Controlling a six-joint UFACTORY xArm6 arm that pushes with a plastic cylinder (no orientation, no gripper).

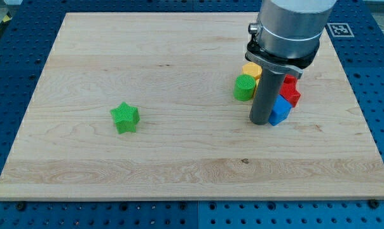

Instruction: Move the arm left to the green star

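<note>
green star [124,117], flat on board, view's left-centre, alone

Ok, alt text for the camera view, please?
My tip rests among clustered green, yellow, red and blue blocks at the wooden board's right; the lone green star sits far left.
</note>
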